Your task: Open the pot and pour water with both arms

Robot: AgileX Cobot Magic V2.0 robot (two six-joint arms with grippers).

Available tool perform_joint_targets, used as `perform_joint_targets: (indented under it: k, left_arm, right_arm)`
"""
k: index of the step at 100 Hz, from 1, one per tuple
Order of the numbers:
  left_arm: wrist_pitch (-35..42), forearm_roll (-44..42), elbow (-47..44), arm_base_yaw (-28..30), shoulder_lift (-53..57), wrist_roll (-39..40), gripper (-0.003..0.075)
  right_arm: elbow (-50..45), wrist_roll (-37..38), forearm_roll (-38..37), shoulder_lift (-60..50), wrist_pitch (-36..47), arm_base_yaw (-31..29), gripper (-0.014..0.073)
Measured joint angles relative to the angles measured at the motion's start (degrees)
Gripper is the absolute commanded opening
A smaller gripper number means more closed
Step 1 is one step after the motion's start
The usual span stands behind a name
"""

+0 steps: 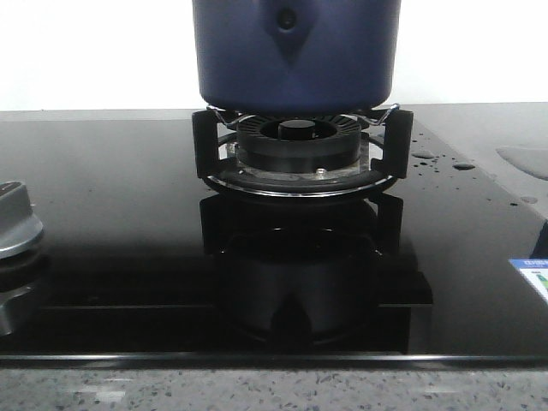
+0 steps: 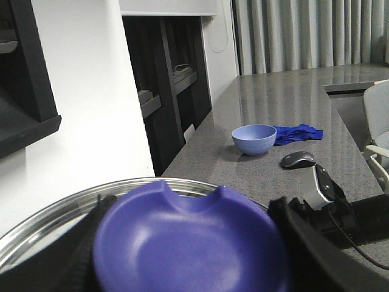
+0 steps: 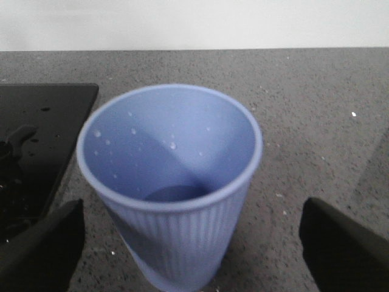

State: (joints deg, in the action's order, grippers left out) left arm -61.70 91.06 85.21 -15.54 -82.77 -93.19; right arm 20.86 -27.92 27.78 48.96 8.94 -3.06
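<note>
The dark navy-blue pot (image 1: pixel 295 51) stands on the black burner ring (image 1: pixel 298 141) of the black glass cooktop (image 1: pixel 111 188); its top is cut off by the front view. In the left wrist view my left gripper (image 2: pixel 194 258) is shut on the purple-blue knob (image 2: pixel 188 237) of the pot's lid, whose silver rim (image 2: pixel 55 210) shows behind it. In the right wrist view my right gripper (image 3: pixel 188 243) is open, its fingers (image 3: pixel 42 243) wide on either side of a light-blue ribbed cup (image 3: pixel 176 225) standing on the grey counter, not touching it. Droplets cling inside the cup.
Neither arm shows in the front view. A silver stove knob (image 1: pixel 13 218) is at the cooktop's left and water drops (image 1: pixel 424 156) lie at its right. The left wrist view shows a small blue bowl (image 2: pixel 254 139), a blue cloth (image 2: pixel 298 132) and a mouse (image 2: pixel 298 160) on the counter.
</note>
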Motion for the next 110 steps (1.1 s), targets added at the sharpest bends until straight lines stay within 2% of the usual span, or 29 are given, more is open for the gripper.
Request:
perform_joint_targets:
  k: [26, 60, 72, 79, 91, 101, 110]
  left_arm:
    - [-0.1, 0.0, 0.0, 0.0, 0.0, 0.0, 0.0229]
    - [-0.2, 0.0, 0.0, 0.0, 0.0, 0.0, 0.0229]
    - [-0.2, 0.0, 0.0, 0.0, 0.0, 0.0, 0.0229]
    - [-0.2, 0.0, 0.0, 0.0, 0.0, 0.0, 0.0229]
    - [-0.2, -0.3, 0.0, 0.0, 0.0, 0.0, 0.0229]
    - [-0.2, -0.5, 0.0, 0.0, 0.0, 0.0, 0.0229]
    - [-0.3, -0.5, 0.0, 0.0, 0.0, 0.0, 0.0229]
  right_arm:
    - [0.0, 1.0, 0.2, 6.3, 9.6, 5.0, 0.0647]
    - [0.0, 8.2, 0.5, 17.9, 21.7, 5.2, 0.0647]
    - [0.0, 11.0, -1.6, 21.4, 24.4, 5.2, 0.0642]
    - [0.0, 13.6, -4.2, 22.8, 25.6, 5.2, 0.0596]
    - [0.0, 17.9, -8.2, 24.3, 27.1, 5.2, 0.0449]
    - [0.0, 19.3, -9.7, 24.8, 28.3, 5.2, 0.0311]
    - [0.0, 19.7, -10.3, 25.1, 28.7, 5.2, 0.0241]
